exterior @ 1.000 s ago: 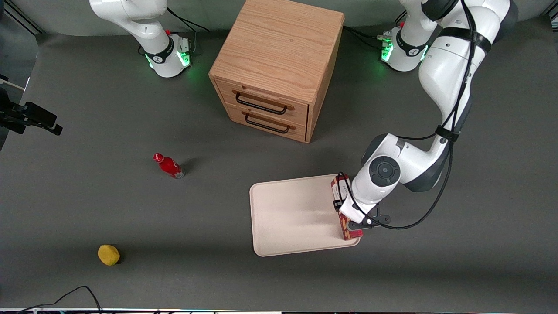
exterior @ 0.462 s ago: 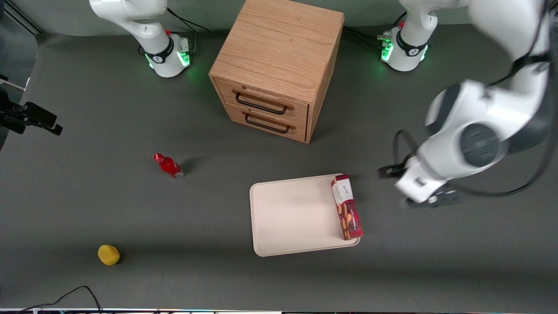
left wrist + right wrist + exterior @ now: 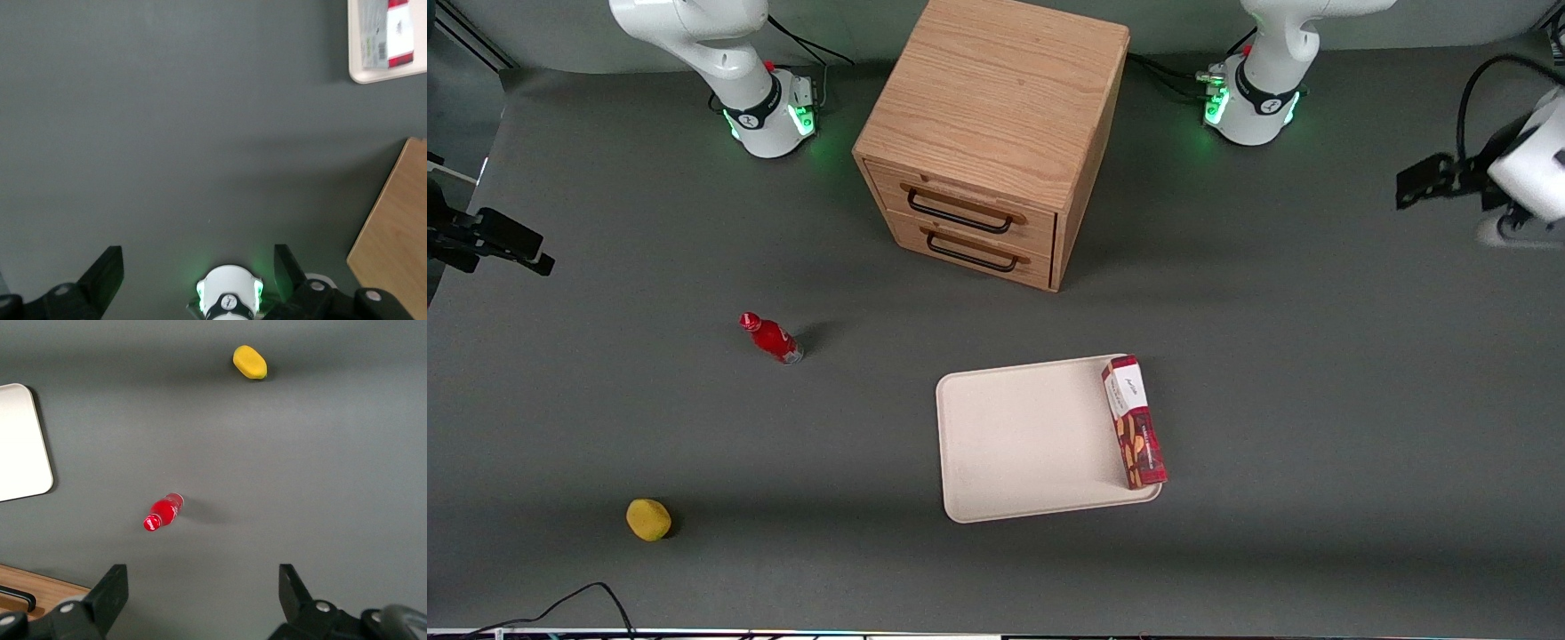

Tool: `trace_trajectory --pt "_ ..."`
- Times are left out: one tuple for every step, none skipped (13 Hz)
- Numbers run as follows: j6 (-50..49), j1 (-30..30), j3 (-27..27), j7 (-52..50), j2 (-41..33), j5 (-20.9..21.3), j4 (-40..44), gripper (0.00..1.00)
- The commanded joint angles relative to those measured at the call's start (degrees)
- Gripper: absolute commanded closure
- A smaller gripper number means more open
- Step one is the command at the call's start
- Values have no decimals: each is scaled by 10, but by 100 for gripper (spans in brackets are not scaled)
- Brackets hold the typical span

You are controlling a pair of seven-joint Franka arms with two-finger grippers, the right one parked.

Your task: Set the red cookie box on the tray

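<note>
The red cookie box point(image 3: 1135, 422) lies on the tray point(image 3: 1023, 440), along its edge toward the working arm's end. The gripper point(image 3: 197, 267), jaws spread and empty, hangs high near that table edge; it should park clear.

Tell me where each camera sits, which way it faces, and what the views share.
Front view: high, facing both arm bases, looking down on the table; the drawer cabinet, tray and red cookie box show; the gripper is raised at the working arm's end.
Left wrist view: looks down past its open black fingers at table and arm base.
Right wrist view: looks down on the red bottle and lemon.
All three share the tray.
</note>
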Motion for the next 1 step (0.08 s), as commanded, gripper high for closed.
trace_trajectory --pt "23 -8 4 10 -19 -6 -30 0"
